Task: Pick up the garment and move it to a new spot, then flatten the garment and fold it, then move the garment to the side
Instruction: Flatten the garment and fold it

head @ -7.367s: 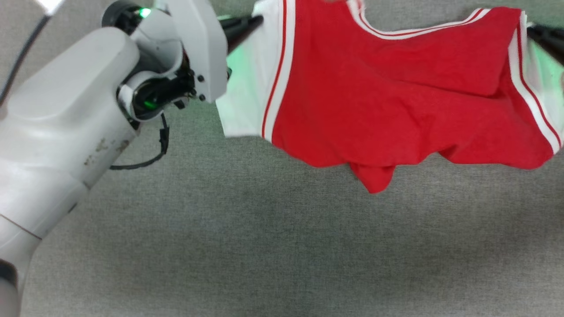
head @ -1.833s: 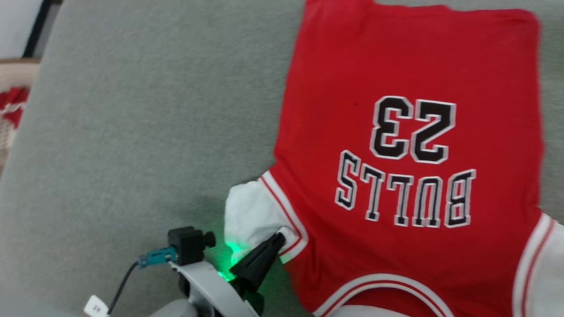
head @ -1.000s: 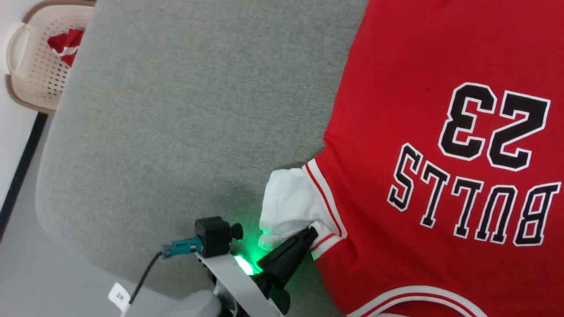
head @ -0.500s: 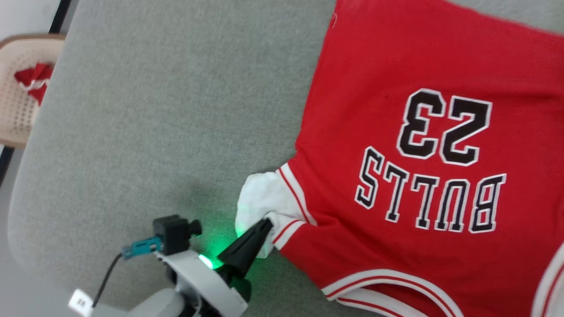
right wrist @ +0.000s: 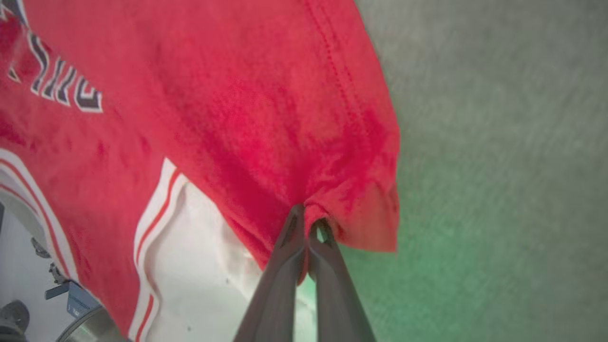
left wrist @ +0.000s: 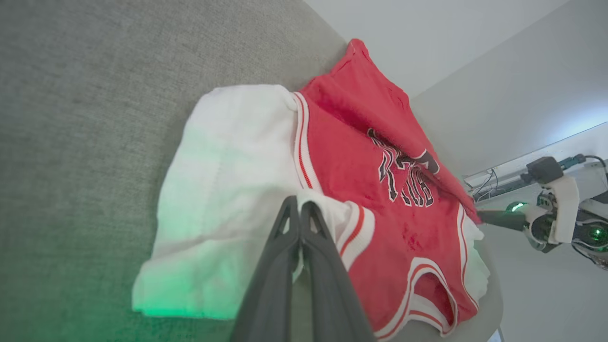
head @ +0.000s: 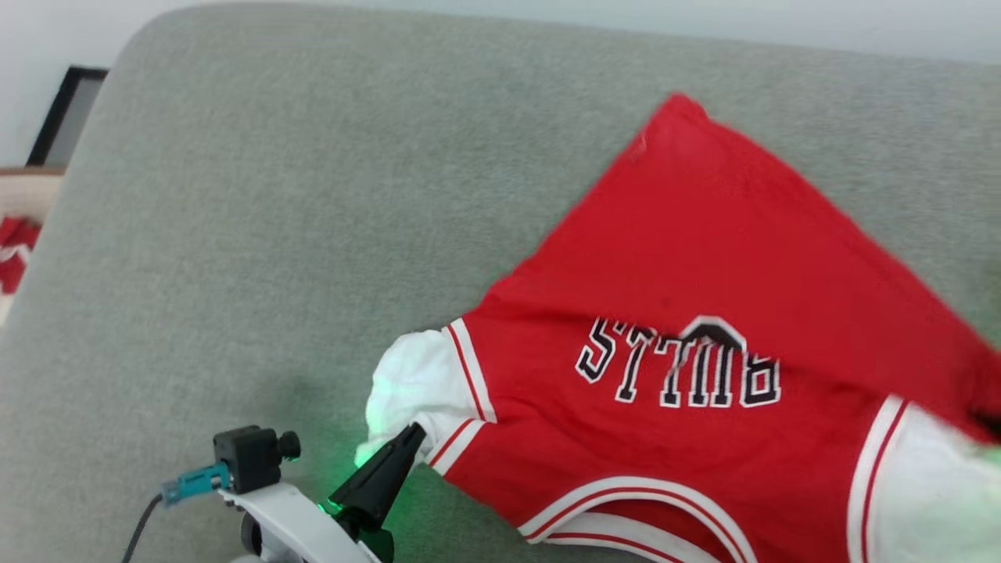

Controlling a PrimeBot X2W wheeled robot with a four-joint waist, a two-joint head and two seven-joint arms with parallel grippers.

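Left hand (head: 414, 432) at garment (head: 704, 250) on grey cushion (head: 274, 195)

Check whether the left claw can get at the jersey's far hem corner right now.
Probably not yet: the left claw is shut on the garment's white sleeve and must release first. The way across the grey cushion looks free, though that corner lies far off.

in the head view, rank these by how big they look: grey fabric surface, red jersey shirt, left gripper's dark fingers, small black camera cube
1. grey fabric surface
2. red jersey shirt
3. left gripper
4. small black camera cube
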